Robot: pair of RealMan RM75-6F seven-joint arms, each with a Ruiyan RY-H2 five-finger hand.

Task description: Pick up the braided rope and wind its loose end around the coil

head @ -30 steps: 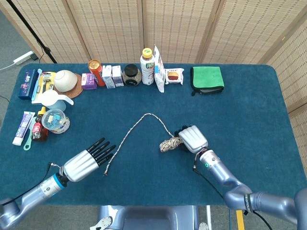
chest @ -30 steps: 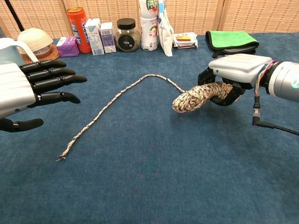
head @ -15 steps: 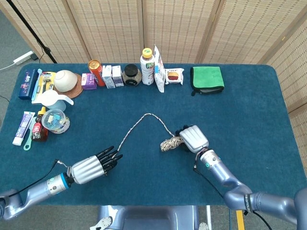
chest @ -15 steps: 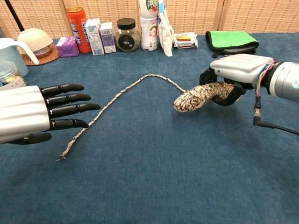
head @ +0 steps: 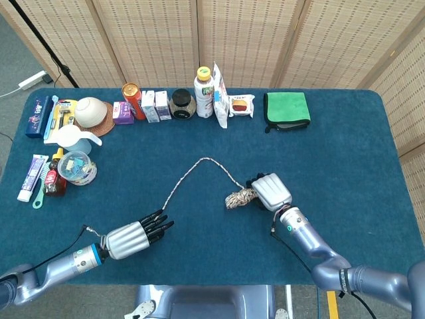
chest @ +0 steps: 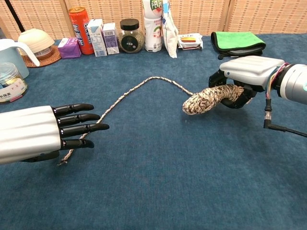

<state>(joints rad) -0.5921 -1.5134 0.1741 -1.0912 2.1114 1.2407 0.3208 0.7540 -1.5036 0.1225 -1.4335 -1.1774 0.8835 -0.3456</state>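
My right hand (head: 269,191) (chest: 244,76) grips the coil of braided rope (head: 238,197) (chest: 207,99), holding it just above the blue tablecloth. The loose end (head: 192,170) (chest: 129,91) runs from the coil up to a bend, then trails down to the left across the cloth. My left hand (head: 136,236) (chest: 45,132) hovers flat and open over the tip of that loose end, fingers straight and pointing right. The rope's frayed tip (chest: 63,161) shows just below the fingers in the chest view. In the head view the hand hides it.
A row of items lines the table's far edge: red can (head: 131,100), small cartons (head: 155,105), jar (head: 180,103), bottle (head: 204,91), snack packs (head: 241,104), green cloth (head: 287,109). Bowl (head: 91,111), jug (head: 72,138), tub (head: 76,166) and toothpaste tubes (head: 32,177) crowd the left side.
My left hand has moved down and to the right, coming over the tip of the loose end. My right hand with the coil has shifted slightly to the right.
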